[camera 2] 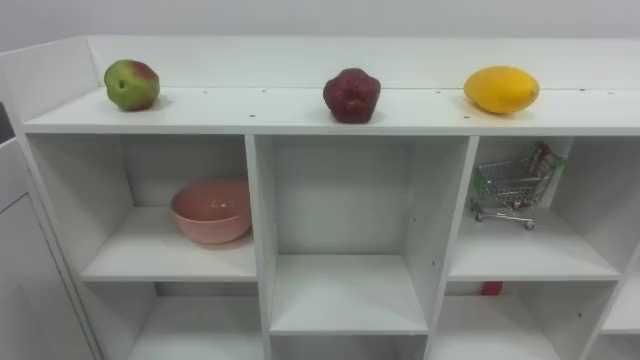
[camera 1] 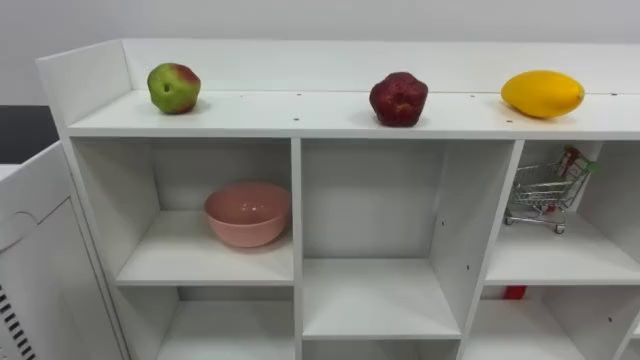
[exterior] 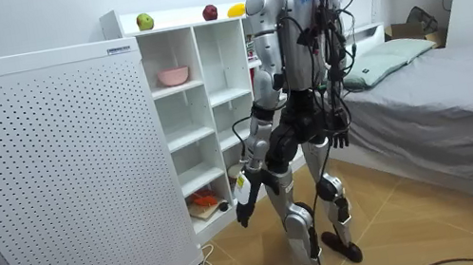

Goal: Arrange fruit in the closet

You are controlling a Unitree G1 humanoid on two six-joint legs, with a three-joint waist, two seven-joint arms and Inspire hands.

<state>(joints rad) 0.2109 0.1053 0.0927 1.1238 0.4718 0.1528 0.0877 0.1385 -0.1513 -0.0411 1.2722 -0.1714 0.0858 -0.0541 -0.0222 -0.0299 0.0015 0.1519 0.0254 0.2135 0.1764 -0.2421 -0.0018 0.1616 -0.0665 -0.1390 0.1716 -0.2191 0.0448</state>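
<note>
Closet - white, open-fronted, at least 4 columns of compartments under a long top shelf.

Top shelf, left to right and well apart:
- green apple, red-flushed, near the left end wall
- red apple, dark, over the second column from the left
- yellow fruit, lying on its side over the third column

All 3 sit free; nothing touches them.

Below:
- upper left compartment: pink bowl, upright, toward the right side of its shelf
- second upper compartment: bare
- third upper compartment: small wire cart, standing on its wheels
- next compartment down in the third column: something red, mostly hidden by the shelf edge; cannot tell what it is

Room view:
- A white perforated panel stands against the closet's left side and juts toward the camera.
- A bed runs along the room view's right, close behind the robot.
- The robot stands upright on the wood floor, facing the closet just in front of its second and third columns, arms down.

Hands:
- Left hand hangs low by the thigh, on the room view's left - too small to tell how its fingers are set.
- Right hand hangs at hip height on the bed side, its fingers loose, pointing down, holding nothing.
</note>
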